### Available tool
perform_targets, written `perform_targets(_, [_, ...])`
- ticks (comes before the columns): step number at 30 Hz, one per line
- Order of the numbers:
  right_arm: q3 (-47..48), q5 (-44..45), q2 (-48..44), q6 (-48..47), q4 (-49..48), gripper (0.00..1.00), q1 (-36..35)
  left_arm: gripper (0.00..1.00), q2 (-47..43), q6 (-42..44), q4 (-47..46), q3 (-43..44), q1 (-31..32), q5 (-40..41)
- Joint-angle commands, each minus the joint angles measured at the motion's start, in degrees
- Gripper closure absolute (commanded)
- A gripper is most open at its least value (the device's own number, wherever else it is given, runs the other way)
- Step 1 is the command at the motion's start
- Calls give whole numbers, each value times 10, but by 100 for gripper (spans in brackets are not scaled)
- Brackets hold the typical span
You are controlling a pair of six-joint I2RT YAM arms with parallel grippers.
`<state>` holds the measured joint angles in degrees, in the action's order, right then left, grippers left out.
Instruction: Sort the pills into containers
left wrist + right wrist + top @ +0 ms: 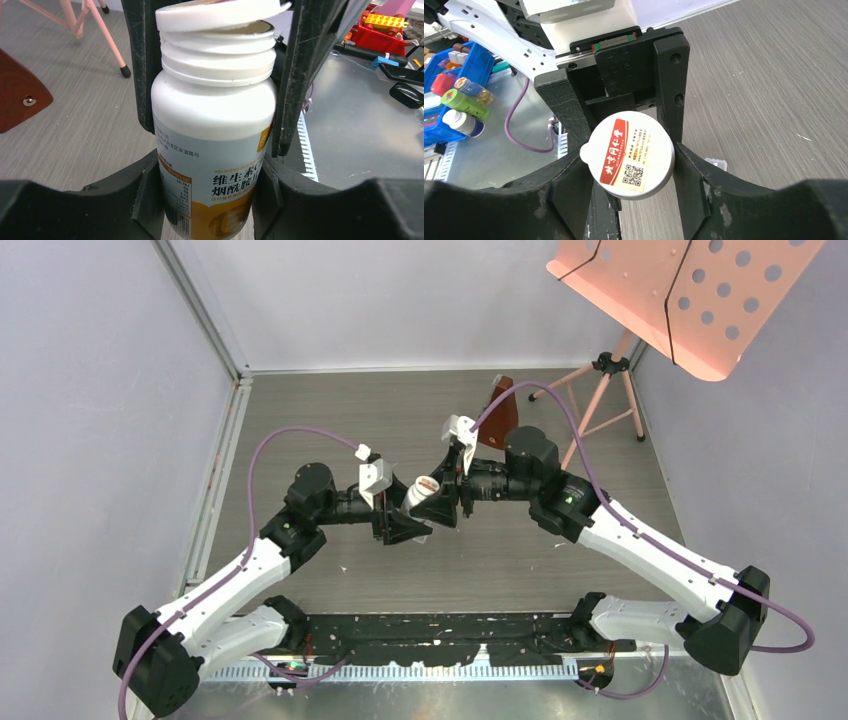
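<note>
Left gripper, we see, clamps the bottle; right gripper pinches its cap, tilted off the neck.

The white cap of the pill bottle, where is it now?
Mid-table in the top view, the cap sits in the right gripper, tilted just above the neck of the bottle held by the left gripper.

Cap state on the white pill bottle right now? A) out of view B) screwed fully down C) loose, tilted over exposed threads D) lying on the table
C: the left wrist view shows the cap tilted atop the pill bottle, with the threaded neck bare beneath it.
</note>
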<state>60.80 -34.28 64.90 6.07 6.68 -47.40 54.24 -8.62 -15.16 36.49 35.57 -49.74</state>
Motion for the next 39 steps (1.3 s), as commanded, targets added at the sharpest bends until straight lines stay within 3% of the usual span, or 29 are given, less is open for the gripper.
perform_targets(1, [-11,29,-11,13,-21,31,4,100,-7,-11,-45,-8,-8,26])
perform_targets(2, [-14,41,-19,23,-21,24,6,100,-9,-7,-49,-13,-8,32])
perform_targets(4, [-23,45,-33,40,-22,20,16,100,-13,0,-54,-22,-8,38])
perform_targets(8, [-34,50,-57,70,-19,19,38,100,-18,19,-55,-35,-7,29])
perform_targets(21, [-8,99,-38,130,0,24,66,100,-53,73,-109,-89,-7,14])
perform_targets(39, [14,119,15,177,48,30,66,100,-62,112,-132,-96,-7,20])
